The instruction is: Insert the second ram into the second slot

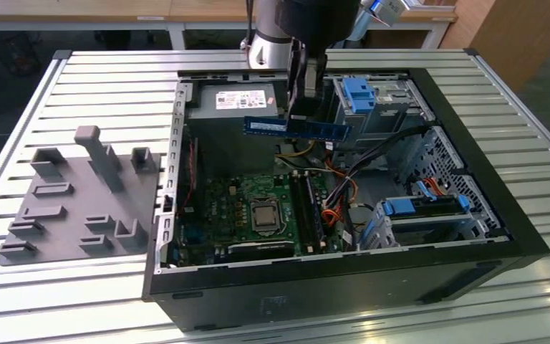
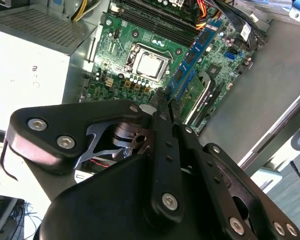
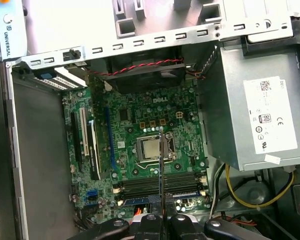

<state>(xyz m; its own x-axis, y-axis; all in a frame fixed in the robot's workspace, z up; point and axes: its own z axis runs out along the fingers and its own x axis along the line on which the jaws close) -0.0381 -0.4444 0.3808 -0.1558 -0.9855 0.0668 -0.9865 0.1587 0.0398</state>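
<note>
Gripper (image 1: 306, 115) is clamped on the second ram (image 1: 270, 126), pinching it around the middle. The fingers hide the centre of the stick, and only its two flat blue ends poke out sideways. The arm above is cut off at the frame edge in the exterior view.

In the first wrist view the ram (image 3: 161, 165) is edge-on, basically a thin dark line over the square metal CPU socket (image 3: 152, 150). In the second wrist view the ram (image 2: 196, 52) shows its blue face and dark chips, but the black finger links cover its near end.

It's turned crossways to the long dark memory slots (image 1: 311, 208) at 6 o'clock below it, and isn't seated in any of them.

In the exterior view:
- Green motherboard (image 1: 227, 208) lies around those slots.
- Grey power supply (image 1: 241, 100) with a white label sits at 10 o'clock of the gripper.
- Light-blue plastic latch (image 1: 356, 92) is at 2 o'clock of the gripper.
- Black case (image 1: 351, 287) wraps the lot.
- Grey moulded fixture plate (image 1: 74, 193) sits at 9 o'clock of the case on the ribbed aluminium table (image 1: 103, 72).
</note>
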